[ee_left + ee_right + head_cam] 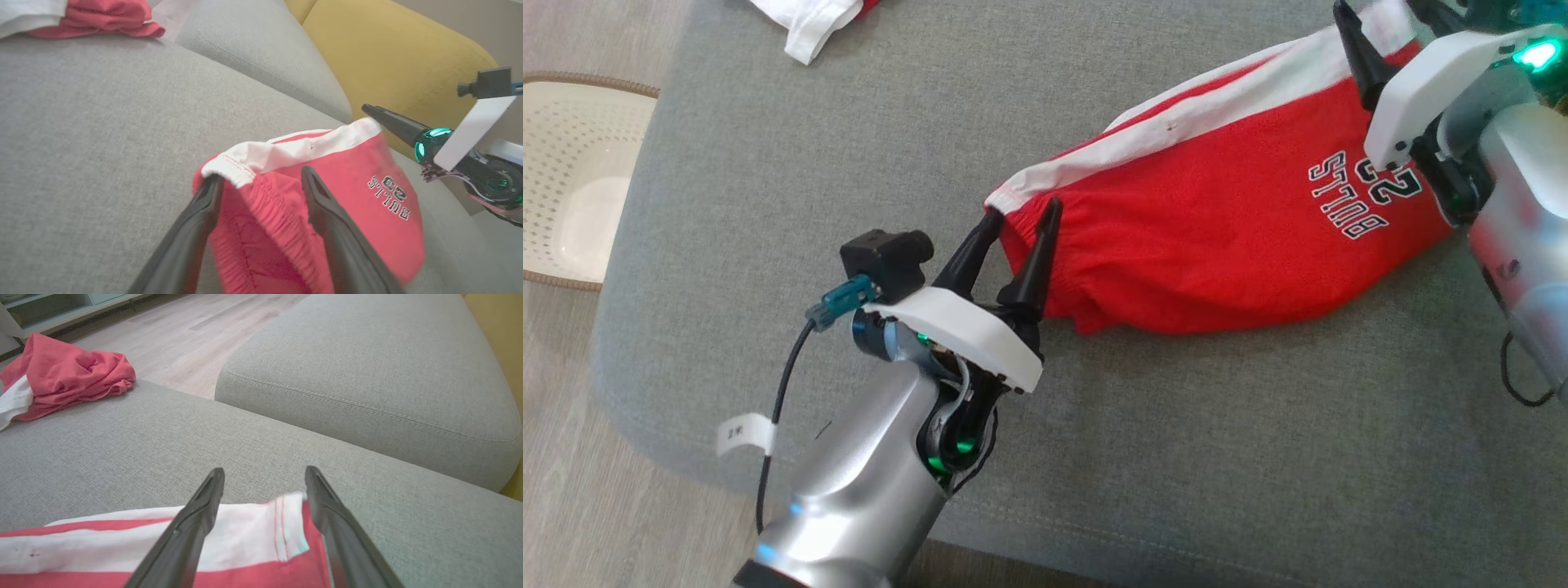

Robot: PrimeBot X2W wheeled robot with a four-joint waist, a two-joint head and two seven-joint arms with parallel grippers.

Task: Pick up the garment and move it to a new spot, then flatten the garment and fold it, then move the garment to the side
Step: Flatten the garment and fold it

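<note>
Left claw [1025,209] and right claw [264,473] spread at opposite ends of the red shorts [1217,220]; pale basket [572,122] on floor [556,367].

The left gripper [1024,209] and right gripper [264,470] each show two tapering black fingers [1037,253] on a white wedge-shaped plate [964,331] and silvery forearm [866,482], green lights [1538,55] glowing at the wrists, with a small black camera [886,253], teal connector [845,300], black cable [780,392] and white paper tag [745,433] on the left arm
</note>
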